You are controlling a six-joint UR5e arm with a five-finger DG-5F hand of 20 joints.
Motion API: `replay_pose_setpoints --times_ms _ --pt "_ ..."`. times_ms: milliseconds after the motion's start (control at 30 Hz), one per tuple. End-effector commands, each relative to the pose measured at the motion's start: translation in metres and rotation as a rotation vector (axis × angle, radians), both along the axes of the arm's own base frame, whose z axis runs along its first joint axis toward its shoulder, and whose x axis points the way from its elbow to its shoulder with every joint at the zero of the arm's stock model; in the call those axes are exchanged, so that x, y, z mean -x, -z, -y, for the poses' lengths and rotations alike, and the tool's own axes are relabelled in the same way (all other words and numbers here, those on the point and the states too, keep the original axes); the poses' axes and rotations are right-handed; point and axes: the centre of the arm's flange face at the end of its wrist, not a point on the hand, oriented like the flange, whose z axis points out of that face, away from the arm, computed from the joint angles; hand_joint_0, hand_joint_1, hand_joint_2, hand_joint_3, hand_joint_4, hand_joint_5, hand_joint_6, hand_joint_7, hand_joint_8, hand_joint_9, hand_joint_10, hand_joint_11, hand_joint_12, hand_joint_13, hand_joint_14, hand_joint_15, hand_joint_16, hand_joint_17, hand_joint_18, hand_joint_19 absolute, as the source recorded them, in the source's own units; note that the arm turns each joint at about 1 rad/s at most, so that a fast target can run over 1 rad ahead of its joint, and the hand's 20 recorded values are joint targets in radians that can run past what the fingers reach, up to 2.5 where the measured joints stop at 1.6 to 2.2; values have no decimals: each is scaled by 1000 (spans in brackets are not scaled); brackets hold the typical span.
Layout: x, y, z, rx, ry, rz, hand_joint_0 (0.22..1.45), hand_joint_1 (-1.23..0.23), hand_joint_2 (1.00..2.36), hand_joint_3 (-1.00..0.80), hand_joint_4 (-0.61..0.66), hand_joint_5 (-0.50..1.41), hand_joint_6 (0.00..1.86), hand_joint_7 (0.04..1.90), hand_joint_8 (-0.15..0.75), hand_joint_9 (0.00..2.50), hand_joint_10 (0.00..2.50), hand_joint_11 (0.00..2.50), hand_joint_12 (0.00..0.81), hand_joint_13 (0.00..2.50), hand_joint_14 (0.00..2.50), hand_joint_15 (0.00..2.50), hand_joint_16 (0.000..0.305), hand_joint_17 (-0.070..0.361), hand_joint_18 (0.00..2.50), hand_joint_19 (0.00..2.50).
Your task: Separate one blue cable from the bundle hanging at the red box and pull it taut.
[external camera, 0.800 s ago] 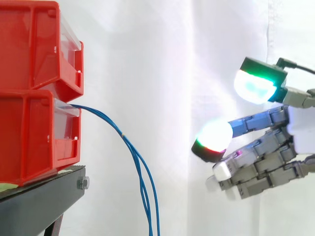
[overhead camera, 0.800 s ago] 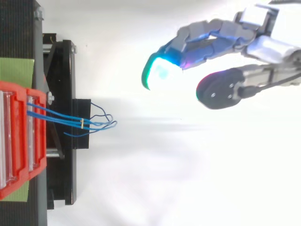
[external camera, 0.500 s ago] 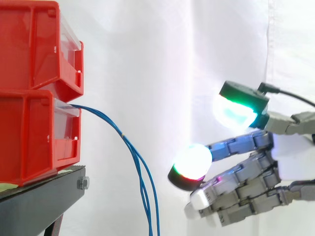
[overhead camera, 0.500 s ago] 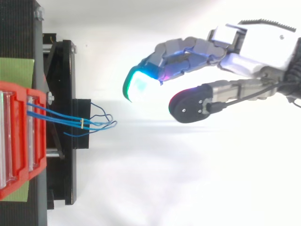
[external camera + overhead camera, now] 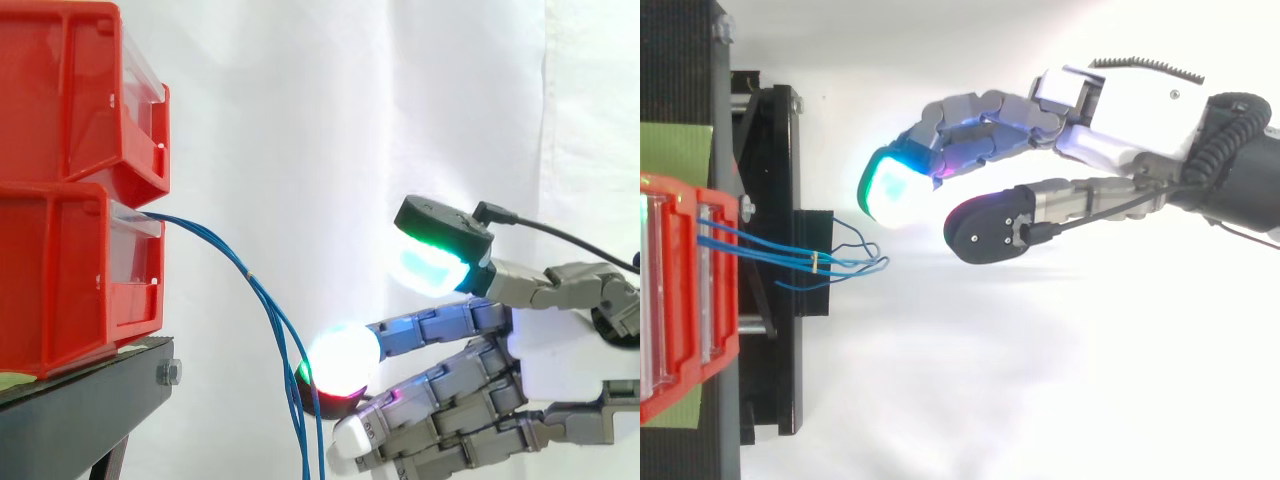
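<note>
A bundle of thin blue cables (image 5: 270, 310) comes out of the lower red bin (image 5: 70, 275) and hangs down past the stand's edge, tied by a small band (image 5: 815, 262). In the top view the cable loops (image 5: 862, 255) end just left of my hand. My hand (image 5: 540, 345) reaches in from the right, open, its fingers stretched toward the bundle and the thumb spread above. The lead fingertip (image 5: 340, 362) glows white and red right beside the hanging cables, partly behind them in the side view. Nothing is between the fingers and thumb.
Two red bins (image 5: 75, 95) are stacked on a black stand (image 5: 90, 405) at the left, in front of a white curtain. Green padding (image 5: 675, 148) lies on the stand beside the bins.
My hand has moved down and left toward the hanging cables, staying open. The cables have not moved.
</note>
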Motion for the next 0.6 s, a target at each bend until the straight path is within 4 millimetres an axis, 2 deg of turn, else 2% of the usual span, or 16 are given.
replay_pose_setpoints --times_ms 0,67,133,167,367,567 --pt "-6 13 2 0 10 -6 537 -518 1000 -491 268 -202 503 956 290 602 10 384 274 445 5 133 28 63 214 72" --pt "-17 28 2 -13 10 -6 536 -518 1001 -489 270 -201 503 960 290 606 10 390 276 449 5 138 28 63 214 78" --pt "-25 30 2 -20 10 0 537 -518 1000 -491 269 -200 503 962 291 611 10 391 277 456 5 140 28 63 217 79" --pt "-36 35 -2 -23 1 6 537 -518 1000 -491 266 -200 503 963 293 612 10 390 277 457 5 139 28 62 218 71" --pt "-39 31 -12 7 -21 26 534 -503 1000 -500 270 -199 503 968 292 619 12 402 278 467 5 148 28 63 222 77" --pt "-41 29 -13 0 -24 40 517 -465 1000 -500 277 -196 503 978 301 630 11 431 284 478 5 162 29 65 229 84"
